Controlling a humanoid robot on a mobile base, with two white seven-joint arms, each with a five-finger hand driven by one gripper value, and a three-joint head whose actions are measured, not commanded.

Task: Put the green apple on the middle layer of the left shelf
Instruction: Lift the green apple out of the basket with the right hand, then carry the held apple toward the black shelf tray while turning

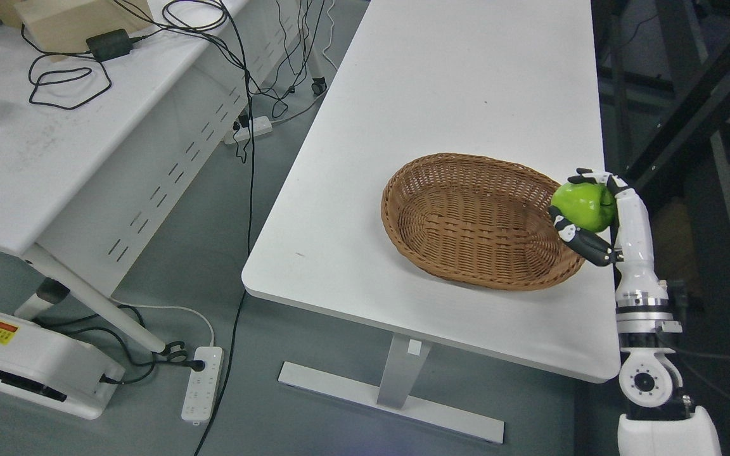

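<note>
My right hand [599, 215], white with black fingers [583, 240], is curled tight around the shiny green apple [583, 206], gripping it. Apple sits held up at the right end of the oval brown wicker basket [466, 218], over its rim. Basket rests on the long white table [428, 114], near its right edge.

Grey floor [263, 190]; two white tables [454, 82]; power strips [203, 383].
</note>
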